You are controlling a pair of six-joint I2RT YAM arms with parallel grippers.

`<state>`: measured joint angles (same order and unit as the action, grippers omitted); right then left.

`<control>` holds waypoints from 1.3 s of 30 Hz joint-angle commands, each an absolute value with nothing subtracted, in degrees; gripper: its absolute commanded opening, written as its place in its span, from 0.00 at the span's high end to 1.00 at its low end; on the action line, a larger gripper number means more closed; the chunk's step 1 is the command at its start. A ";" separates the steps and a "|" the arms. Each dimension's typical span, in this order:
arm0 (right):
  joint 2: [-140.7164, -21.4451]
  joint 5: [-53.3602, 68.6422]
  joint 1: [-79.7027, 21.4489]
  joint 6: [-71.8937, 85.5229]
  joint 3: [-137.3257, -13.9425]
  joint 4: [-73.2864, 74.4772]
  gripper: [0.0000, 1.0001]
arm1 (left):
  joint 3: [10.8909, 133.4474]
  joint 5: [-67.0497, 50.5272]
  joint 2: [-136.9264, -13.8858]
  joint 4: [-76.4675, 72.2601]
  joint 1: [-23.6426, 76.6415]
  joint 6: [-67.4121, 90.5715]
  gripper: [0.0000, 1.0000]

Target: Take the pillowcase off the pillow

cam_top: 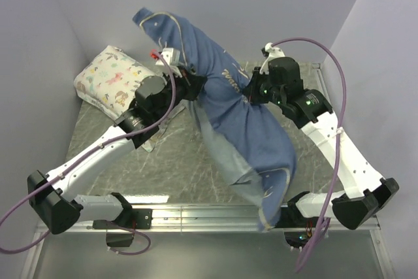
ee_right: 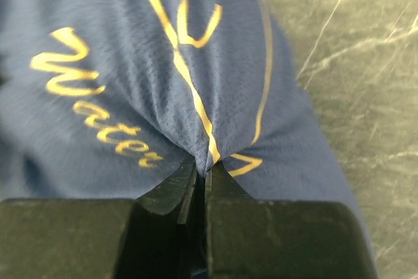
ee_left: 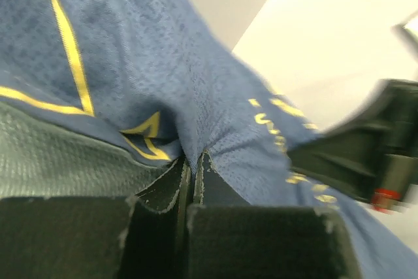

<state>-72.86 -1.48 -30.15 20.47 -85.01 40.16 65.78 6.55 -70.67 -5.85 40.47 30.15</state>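
Observation:
The blue pillowcase (cam_top: 241, 122) with pale line drawings and script hangs lifted over the table middle, limp and empty; the white floral-print pillow itself is out of it. My left gripper (cam_top: 193, 82) is shut on a pinch of the case's left side; in the left wrist view the fabric (ee_left: 196, 96) runs into the shut gripper (ee_left: 193, 159). My right gripper (cam_top: 247, 93) is shut on the case's right side; in the right wrist view the fabric (ee_right: 163, 76) is pinched at the gripper (ee_right: 201, 166). The case's lower end hangs over the table's near edge.
The white floral-print pillow (cam_top: 110, 82) lies at the back left by the wall. The dark marbled table (cam_top: 176, 161) is enclosed by grey walls on three sides. A metal rail (cam_top: 196, 212) runs along the near edge.

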 commanded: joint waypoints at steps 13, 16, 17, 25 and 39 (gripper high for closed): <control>-103.95 13.36 -16.52 24.35 -94.64 27.07 0.48 | 112.29 22.66 -103.33 16.33 49.40 24.70 1.00; -106.86 13.18 -16.26 24.43 -97.55 28.47 0.44 | 124.61 21.55 -113.01 24.59 46.85 25.57 1.00; -107.05 13.01 -16.09 24.52 -97.82 28.82 0.41 | 126.11 20.84 -114.51 25.65 45.19 26.88 1.00; -99.77 5.73 -13.54 27.51 -96.32 27.86 0.29 | 124.80 15.39 -117.16 22.68 38.32 28.30 1.00; -67.98 -19.76 -13.27 33.30 -79.16 29.54 0.16 | 130.61 10.46 -124.72 21.10 35.33 26.02 1.00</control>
